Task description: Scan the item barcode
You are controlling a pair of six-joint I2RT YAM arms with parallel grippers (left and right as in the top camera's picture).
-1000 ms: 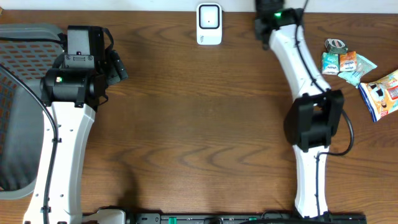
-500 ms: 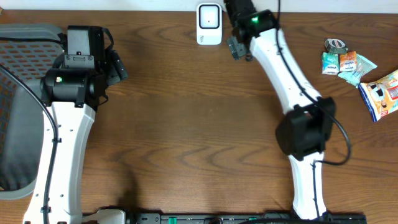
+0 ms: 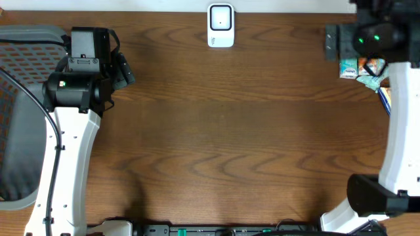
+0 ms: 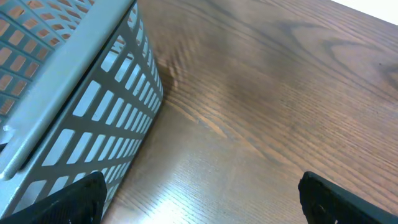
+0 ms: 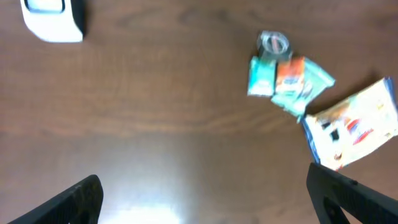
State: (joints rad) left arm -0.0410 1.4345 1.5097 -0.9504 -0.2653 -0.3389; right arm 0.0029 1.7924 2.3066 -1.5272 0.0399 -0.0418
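Dark walnut-grain bench [image 3: 216,131] fills the overhead view, and all the goods sit huddled at its far right edge. Right gripper [image 5: 205,208] hangs over that stretch of the bench, fingers spread wide apart with nothing between them; only the two dark fingertips [image 5: 74,199] show at the bottom corners of the wrist view. Left gripper [image 4: 199,199] is parked over by the grey mesh basket [image 4: 74,99] at the left edge, fingers equally wide apart, empty too.

Now the items. A small cluster: a little clear roll [image 5: 273,43] that looks like tape, touching a teal sachet [image 5: 260,76] and an orange-and-teal sachet [image 5: 297,82] which overlap one another. Just beside them, nearer the corner, lies a larger blue-edged snack packet [image 5: 354,127], flat on the bench. The wrist view is blurred, so no barcode can be made out on any of them, and which item is meant cannot be told.

The white barcode scanner [image 3: 220,25] stands at the far edge, middle of the bench, well apart from the pile.

Handling, as a judgement: these are light, soft foil or film packs, crinkly and likely slippery, lying flat. A pinch at a sealed edge of the snack packet should hold better than squeezing its puffy middle, and it touches the others only at a corner, so it looks the easiest pick. The sachets overlap, so taking one may drag its neighbour.
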